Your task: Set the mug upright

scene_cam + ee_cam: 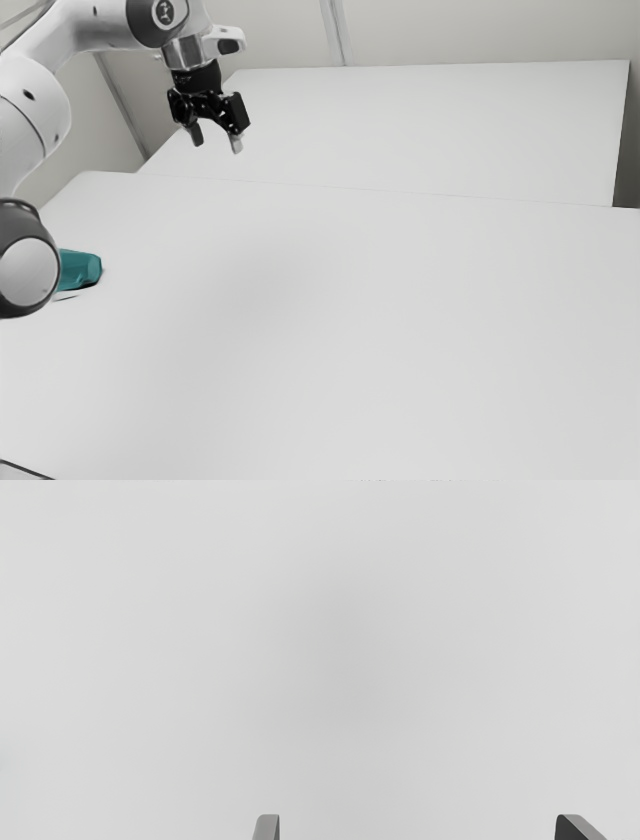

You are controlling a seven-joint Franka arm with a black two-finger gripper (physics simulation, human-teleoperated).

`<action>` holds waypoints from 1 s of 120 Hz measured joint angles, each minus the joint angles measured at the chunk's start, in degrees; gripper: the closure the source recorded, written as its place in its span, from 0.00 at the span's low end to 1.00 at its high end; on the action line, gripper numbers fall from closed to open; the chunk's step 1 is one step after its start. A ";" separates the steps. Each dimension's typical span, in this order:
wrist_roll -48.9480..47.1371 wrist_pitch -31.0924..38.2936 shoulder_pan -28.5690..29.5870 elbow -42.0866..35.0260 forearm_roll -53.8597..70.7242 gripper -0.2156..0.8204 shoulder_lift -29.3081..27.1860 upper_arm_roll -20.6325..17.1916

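"Where is the mug?"

"The blue-green mug (80, 270) is on the white table (350, 330), at the exterior view's left. It looks like it lies on its side. The arm's round joint (28, 272) hides part of it, so I can't see a handle."

"Will it be hard to hold?"

"I guess it is stiff, not very heavy, and a bit slippery. It might crack if it drops. I'd hold it round its body, softly, from two sides, and tip it up slowly so it won't roll."

"And the claw?"

"The claw (217, 141) is up in the air, farther back and more to the exterior view's right, well apart from the mug. Its two fingers (267, 827) are wide apart, with nothing between them."

"What's past that?"

"Another flat white top (430, 120), then a pale wall (480, 30)."
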 joint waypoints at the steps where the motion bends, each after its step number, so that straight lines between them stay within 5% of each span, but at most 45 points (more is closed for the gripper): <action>1: 0.03 0.03 -0.18 0.00 0.00 0.21 0.01 0.09; 40: -0.62 2.20 0.87 -2.72 0.79 0.21 1.42 4.48; 79: 6.84 5.29 15.17 -2.07 -14.51 0.21 6.70 20.08; 120: 17.89 9.04 24.86 -0.53 -21.49 0.21 13.05 22.30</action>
